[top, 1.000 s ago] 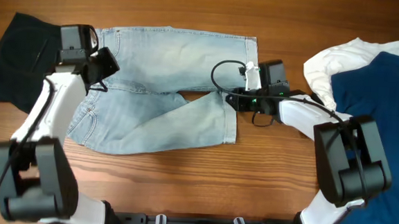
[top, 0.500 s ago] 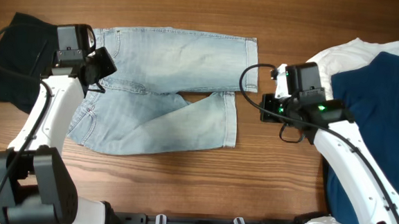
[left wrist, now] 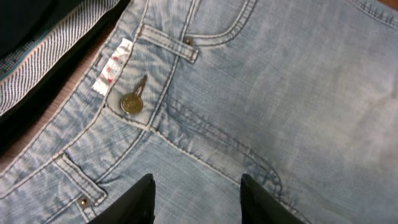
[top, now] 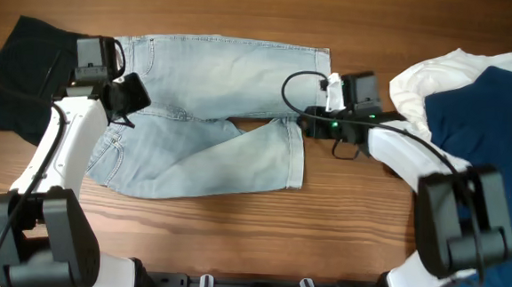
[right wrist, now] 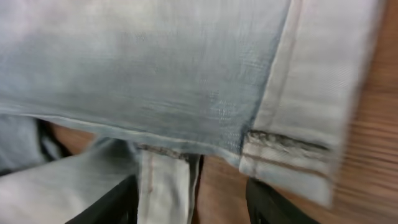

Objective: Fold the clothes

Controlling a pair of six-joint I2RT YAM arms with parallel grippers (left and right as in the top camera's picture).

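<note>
The clothes in play are faded light-blue denim shorts (top: 213,114), lying flat mid-table with the waist to the left and both leg hems to the right. My left gripper (top: 130,93) hovers over the waistband by the fly. In the left wrist view it (left wrist: 196,178) stands open, with flat denim (left wrist: 261,93) and the brass button (left wrist: 130,103) below it. My right gripper (top: 309,122) is at the leg hems where the two legs part. Seen from the right wrist it (right wrist: 189,183) is open over a hem edge (right wrist: 165,186) and bare wood, gripping nothing.
A black garment (top: 20,76) lies at the far left beside the waistband; its striped lining (left wrist: 43,56) shows in the left wrist view. A white garment (top: 438,74) and a navy one (top: 487,149) are piled at the right. Wooden table (top: 340,220) surrounds the shorts.
Both grippers have opened. The right arm swung away to the right, then came back to the leg hems. The left gripper has barely shifted over the waistband.
</note>
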